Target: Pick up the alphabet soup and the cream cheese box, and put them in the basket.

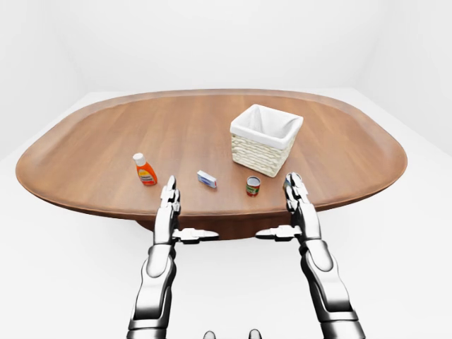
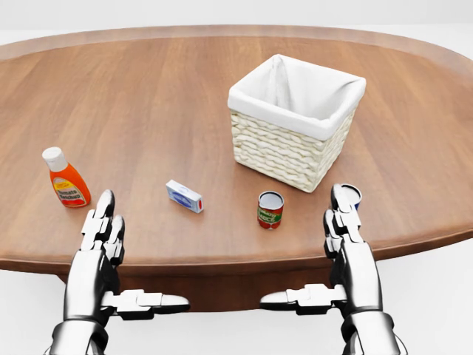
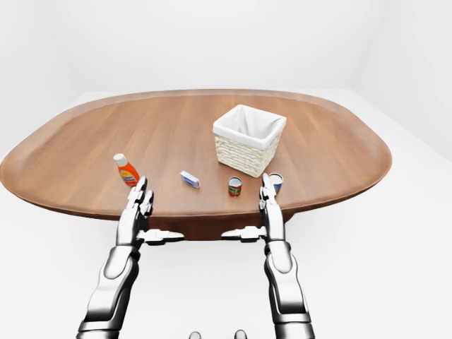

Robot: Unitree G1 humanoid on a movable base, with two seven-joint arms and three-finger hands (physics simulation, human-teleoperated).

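Note:
The alphabet soup can (image 2: pixel 270 209), with a blue and white label, stands upright on the wooden table (image 2: pixel 148 103), partly hidden behind my right fingertips in the head view. The cream cheese box (image 2: pixel 184 196), small, blue and white, lies to the can's left. The woven basket (image 2: pixel 290 150) has a white cloth lining and nothing visible inside. My left hand (image 2: pixel 101 240) hovers open at the table's near edge, left of the box. My right hand (image 2: pixel 349 240) is open at the same edge, in front of the can. Both hold their fingers straight and thumbs turned inward, gripping nothing.
An orange bottle (image 2: pixel 66 179) with a white cap stands at the left, beyond my left hand. A second can (image 2: pixel 352 194), red and green, stands just below the basket in the head view. White floor and walls surround the oval table.

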